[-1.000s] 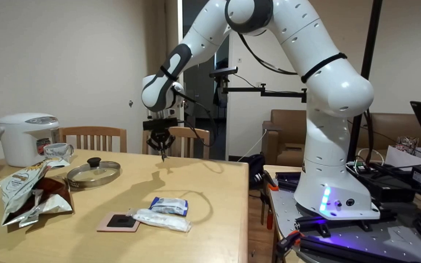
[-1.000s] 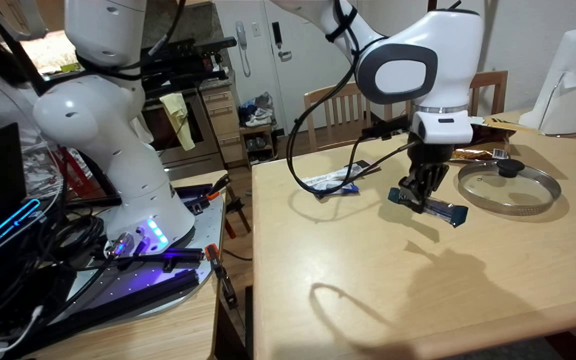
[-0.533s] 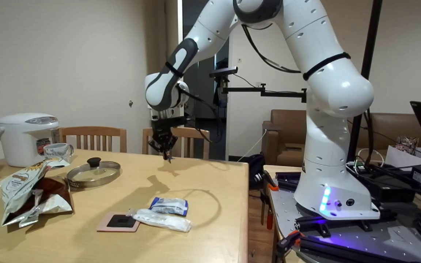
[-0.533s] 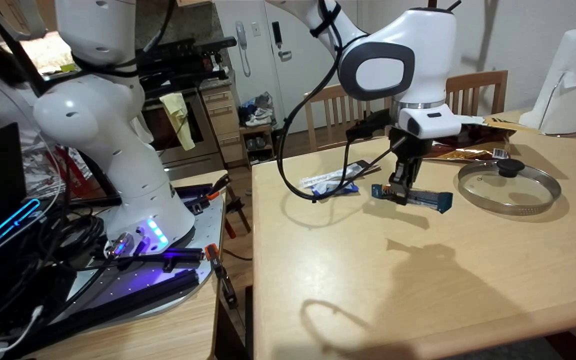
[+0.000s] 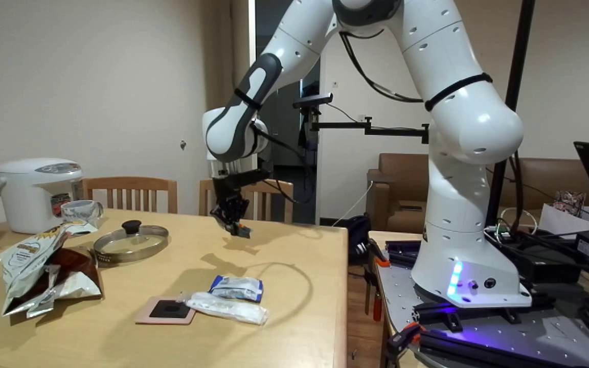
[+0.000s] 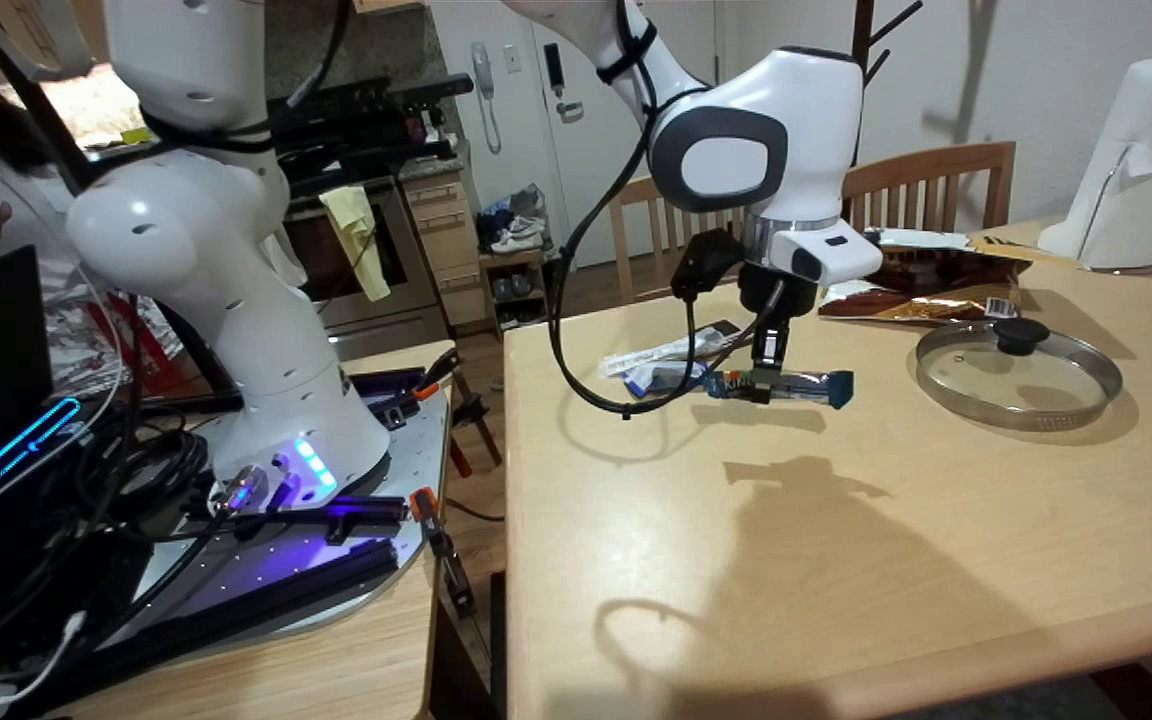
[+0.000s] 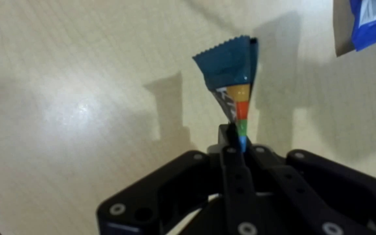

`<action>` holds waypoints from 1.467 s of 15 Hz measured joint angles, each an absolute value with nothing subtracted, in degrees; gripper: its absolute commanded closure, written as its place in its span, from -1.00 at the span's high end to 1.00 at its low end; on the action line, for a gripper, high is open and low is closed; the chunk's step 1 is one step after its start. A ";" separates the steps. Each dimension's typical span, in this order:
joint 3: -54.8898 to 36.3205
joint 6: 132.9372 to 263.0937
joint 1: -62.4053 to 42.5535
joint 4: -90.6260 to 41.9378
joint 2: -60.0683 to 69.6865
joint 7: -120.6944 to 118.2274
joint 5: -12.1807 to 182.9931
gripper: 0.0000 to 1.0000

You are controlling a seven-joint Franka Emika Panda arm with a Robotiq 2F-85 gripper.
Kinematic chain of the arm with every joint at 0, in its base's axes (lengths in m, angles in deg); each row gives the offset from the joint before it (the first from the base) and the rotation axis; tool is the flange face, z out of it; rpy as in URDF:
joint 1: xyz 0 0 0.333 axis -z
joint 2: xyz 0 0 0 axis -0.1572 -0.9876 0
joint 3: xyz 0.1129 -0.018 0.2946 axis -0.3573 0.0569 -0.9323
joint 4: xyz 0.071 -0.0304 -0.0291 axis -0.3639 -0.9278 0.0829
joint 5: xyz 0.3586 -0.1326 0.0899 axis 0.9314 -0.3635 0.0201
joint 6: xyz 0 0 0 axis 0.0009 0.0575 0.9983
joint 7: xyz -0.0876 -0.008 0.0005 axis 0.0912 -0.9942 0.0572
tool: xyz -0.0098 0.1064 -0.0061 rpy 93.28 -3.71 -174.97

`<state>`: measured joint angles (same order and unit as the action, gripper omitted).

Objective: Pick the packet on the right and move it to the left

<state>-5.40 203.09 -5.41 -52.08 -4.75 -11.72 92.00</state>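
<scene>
My gripper is shut on a dark teal bar packet and holds it level a little above the table; its shadow lies apart below it. In the wrist view the packet sticks out beyond the fingertips, pinched narrow, with coloured stripes. In an exterior view the packet shows small and foreshortened under the fingers. A blue and white packet lies on the table, beside a long white packet. The blue packet's corner shows at the wrist view's upper right.
A pink and black square touches the white packet's end. A glass lid and an opened snack bag lie on the table. A mug, water boiler and paper towel roll stand farther off.
The gripper has carried the teal packet towards the robot base, leftward in one exterior view and slightly right and lower in another. The packet has turned a little. The things on the table have not moved.
</scene>
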 measured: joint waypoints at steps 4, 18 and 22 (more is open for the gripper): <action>-7.02 203.40 -6.30 -54.22 -4.20 -8.39 91.81 -0.99; -7.07 208.29 -11.29 -62.16 -4.42 -13.49 91.64 -0.99; -7.15 208.29 -15.16 -62.33 -4.77 -17.87 91.64 -0.99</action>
<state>-7.15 208.29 -15.16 -62.33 -4.77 -17.87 91.64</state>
